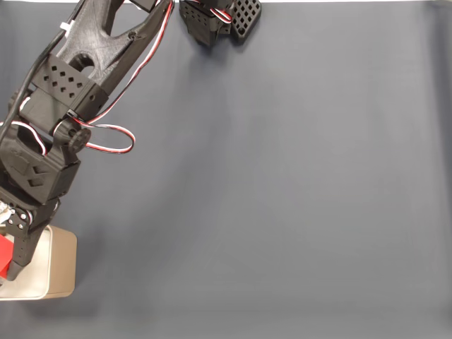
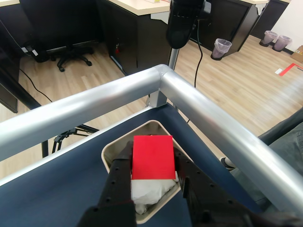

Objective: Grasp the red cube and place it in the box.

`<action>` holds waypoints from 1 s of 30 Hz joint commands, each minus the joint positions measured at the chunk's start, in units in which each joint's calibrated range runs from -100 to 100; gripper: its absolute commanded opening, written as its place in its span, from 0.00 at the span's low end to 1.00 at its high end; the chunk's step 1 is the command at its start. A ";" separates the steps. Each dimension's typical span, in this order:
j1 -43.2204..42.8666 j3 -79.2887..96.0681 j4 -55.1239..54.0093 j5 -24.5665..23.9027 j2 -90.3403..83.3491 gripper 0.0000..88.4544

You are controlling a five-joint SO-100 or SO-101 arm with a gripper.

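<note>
In the wrist view the red cube (image 2: 152,157) sits clamped between my two black fingers (image 2: 120,174), held just above the beige box (image 2: 111,152) with its white lining (image 2: 147,193) showing below. In the fixed view my gripper (image 1: 8,256) reaches to the lower left corner of the mat, a sliver of the red cube (image 1: 4,256) shows at the frame's edge, and the box (image 1: 59,263) lies under it. The gripper (image 2: 152,163) is shut on the cube.
A dark grey-blue mat (image 1: 282,191) covers the table. The box stands in the table's corner, beside a silver metal rail (image 2: 189,101). The arm's base (image 1: 219,21) sits at the top edge. Beyond the rail lies an office floor with desks and bins.
</note>
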 commanded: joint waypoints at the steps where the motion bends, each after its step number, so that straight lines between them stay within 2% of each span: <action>1: 0.46 -2.69 -0.04 0.34 -1.92 0.01; 2: 0.38 -2.51 0.04 0.29 -1.92 0.04; 6: 0.24 -1.32 2.01 0.34 -2.44 0.39; 10: 0.24 -2.41 3.40 -1.32 -3.22 0.63; 12: 0.31 -2.96 3.49 -1.03 -3.22 0.69; 18: 0.38 -3.24 3.57 0.15 -3.31 0.76; 30: 0.24 -3.33 3.16 -0.29 -3.39 0.76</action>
